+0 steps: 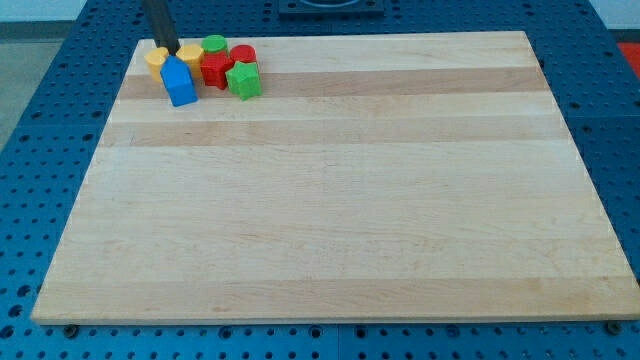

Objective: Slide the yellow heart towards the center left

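Several blocks cluster at the board's top left corner. A yellow block (155, 58), likely the heart, sits at the cluster's left end. Another yellow block (189, 54) lies just to its right. A blue block (179, 82) stands below them. A green round block (214, 46), a red round block (243, 55), a red block (216, 69) and a green star-like block (243, 80) lie to the right. My tip (171, 52) comes down from the view's top, between the two yellow blocks and just above the blue block.
The wooden board (330, 200) fills most of the view. A blue perforated table (40, 120) surrounds it on all sides.
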### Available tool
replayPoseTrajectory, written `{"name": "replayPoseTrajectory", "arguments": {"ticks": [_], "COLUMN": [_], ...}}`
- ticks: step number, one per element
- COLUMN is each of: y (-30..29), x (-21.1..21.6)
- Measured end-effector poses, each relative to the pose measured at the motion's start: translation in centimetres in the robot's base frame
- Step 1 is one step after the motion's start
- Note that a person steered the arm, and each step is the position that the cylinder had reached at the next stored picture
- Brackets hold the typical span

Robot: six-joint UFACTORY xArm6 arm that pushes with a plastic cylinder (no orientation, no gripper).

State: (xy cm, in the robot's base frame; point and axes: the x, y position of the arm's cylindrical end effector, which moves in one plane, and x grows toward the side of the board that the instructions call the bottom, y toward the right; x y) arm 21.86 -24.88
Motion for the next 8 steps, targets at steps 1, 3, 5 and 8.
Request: {"name": "replayPoseTrajectory", "arguments": {"ticks": [1, 3, 5, 8], "y": [-1.8, -2.2, -0.8, 1.4], "x": [0.0, 1.4, 4.0, 10.3]}}
